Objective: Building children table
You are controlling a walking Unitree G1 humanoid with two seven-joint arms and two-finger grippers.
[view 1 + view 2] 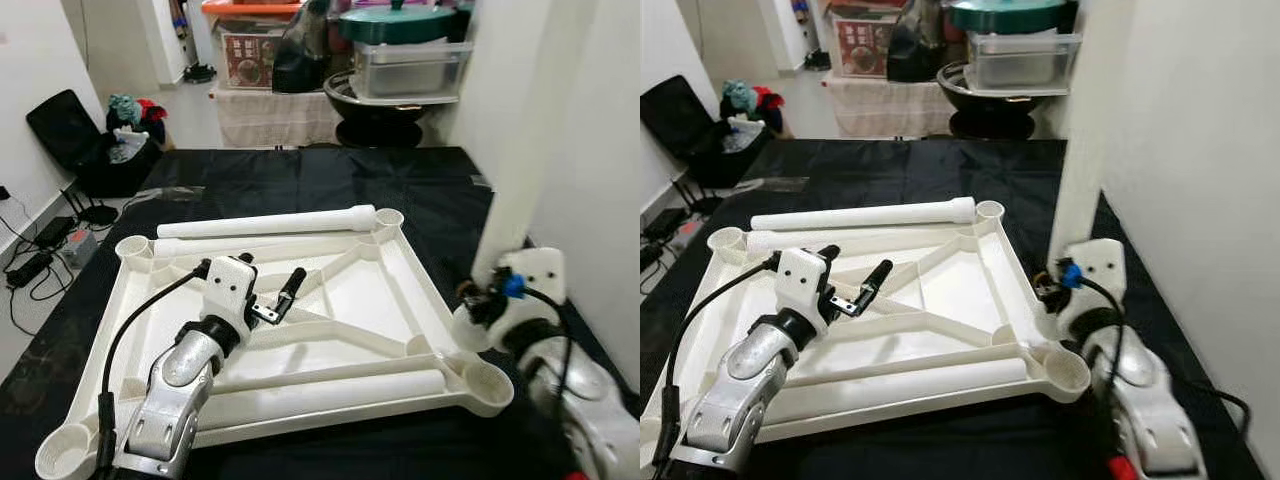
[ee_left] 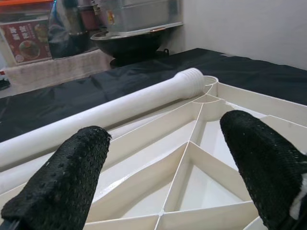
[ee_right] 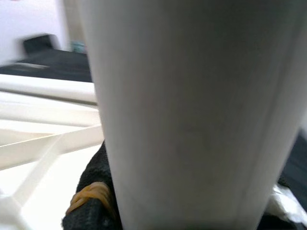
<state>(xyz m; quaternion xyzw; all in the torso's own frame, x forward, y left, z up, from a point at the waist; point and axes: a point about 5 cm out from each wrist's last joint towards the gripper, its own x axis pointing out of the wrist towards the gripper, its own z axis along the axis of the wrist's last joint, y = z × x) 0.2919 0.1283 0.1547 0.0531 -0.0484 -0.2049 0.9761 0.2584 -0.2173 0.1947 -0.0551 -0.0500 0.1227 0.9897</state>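
Observation:
The white tabletop [image 1: 420,270] lies upside down on a black cloth, its ribs facing up and a round socket at each corner. One white leg [image 1: 265,223] lies along its far edge, and a second leg [image 1: 330,390] rests inside near the front rim. My left gripper [image 1: 270,275] hovers open over the middle ribs, holding nothing; its fingertips [image 2: 62,182] frame the far leg [image 2: 110,112]. My right gripper [image 1: 480,295] is shut on a third leg [image 1: 525,150], held upright beside the near-right socket [image 1: 488,378]. That leg [image 3: 192,110] hides most of its black fingers [image 3: 91,201].
A white wall [image 1: 600,150] stands close on the right. Behind the black cloth are a low shelf with a dark pot [image 1: 400,60] and boxes. An open black suitcase [image 1: 70,130] and floor cables [image 1: 40,255] lie to the left.

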